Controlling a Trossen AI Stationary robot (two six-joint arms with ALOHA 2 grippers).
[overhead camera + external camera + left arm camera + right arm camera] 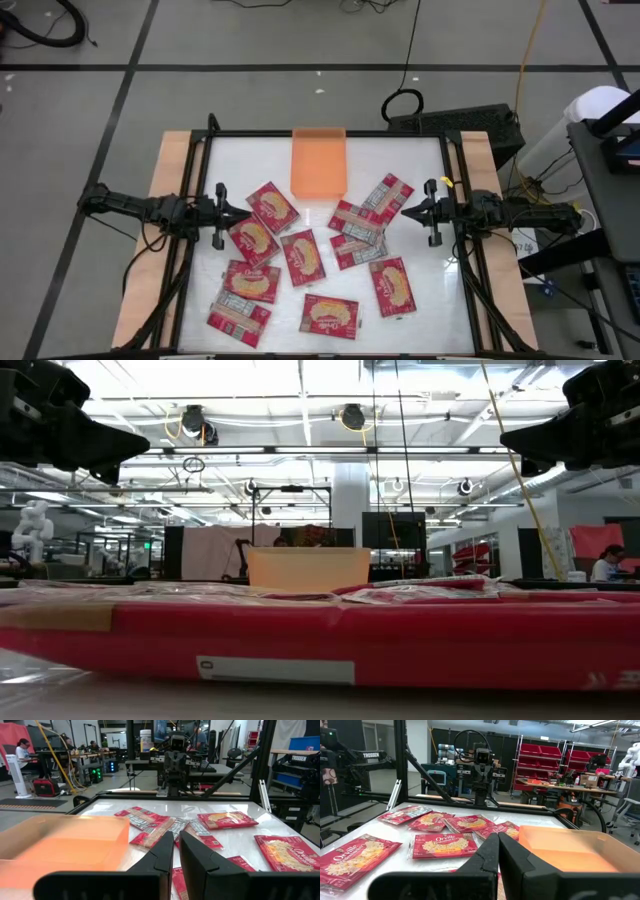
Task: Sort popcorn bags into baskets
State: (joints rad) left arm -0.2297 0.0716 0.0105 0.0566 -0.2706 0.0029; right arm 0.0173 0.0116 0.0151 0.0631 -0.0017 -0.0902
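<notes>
Left gripper [243, 212] sits with its fingers drawn almost together, only a thin slit between them, holding nothing; it hovers off the orange tray's [318, 160] near-left corner, high above a popcorn bag [272, 206]. Across the tabletop [420, 290], the right gripper [405, 211] has its fingers pressed fully together, also empty, off the tray's near-right corner, tip pointing at the bags [371, 207] piled there. From above, the two grippers face each other with the tray beyond the gap between them, against the far edge.

The high view lays out the whole spread: red bags fan out on the near side of the tray, some overlapping just to its right, one bag at the near left farthest from it. The tray looks bare inside.

The left wrist view adds what the overhead cannot: the tray's translucent wall [65, 842] close alongside, and the right arm's gripper [176, 762] straight ahead past the bags. The right wrist view shows the lettering on a bag [444, 844] and the tray's open interior [570, 851]. Down at the low view, one bag's red edge [330, 640] fills the foreground, the tray [308, 570] pale behind it, both grippers up in the corners, clear of the bags.
</notes>
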